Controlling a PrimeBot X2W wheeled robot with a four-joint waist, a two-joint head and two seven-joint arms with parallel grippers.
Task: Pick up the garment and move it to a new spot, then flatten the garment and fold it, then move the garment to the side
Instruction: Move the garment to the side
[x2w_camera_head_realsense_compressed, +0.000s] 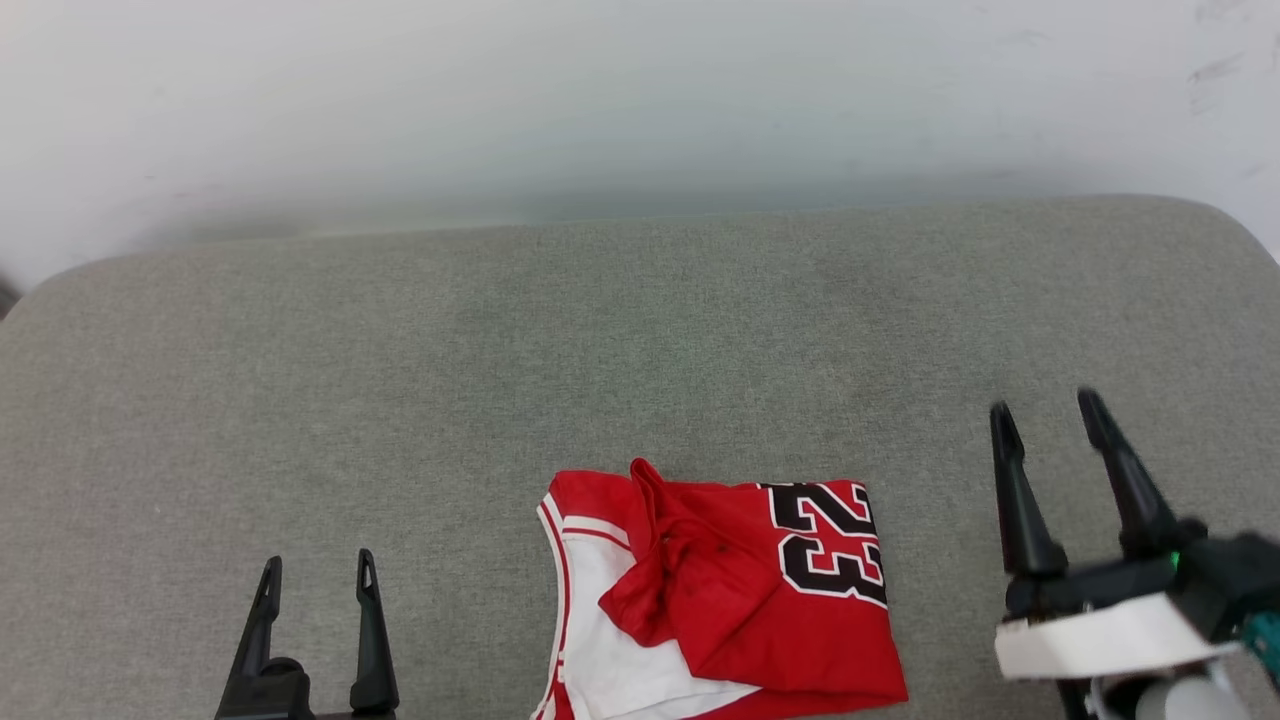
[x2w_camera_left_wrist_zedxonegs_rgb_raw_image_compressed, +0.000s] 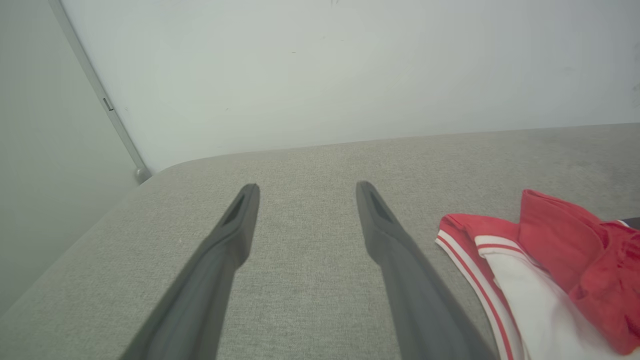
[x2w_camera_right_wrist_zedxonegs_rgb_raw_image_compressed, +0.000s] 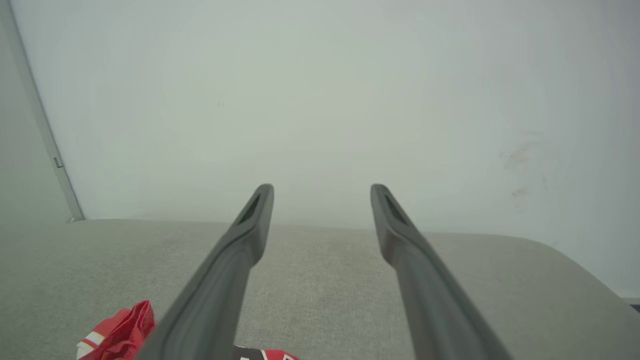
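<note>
Nearest me, at six o'clock in the head view, the garment lies crumpled and partly folded on the grey fabric surface. Red cloth is bunched over a white panel with striped trim, and a black "23" faces up at its one o'clock corner. At seven o'clock I see the left gripper, fingers spread wide and holding nothing, apart from the cloth. At four o'clock the right gripper hangs beside the garment, fingers likewise wide and empty. Beyond, at twelve o'clock, a pale wall rises behind the surface.
</note>
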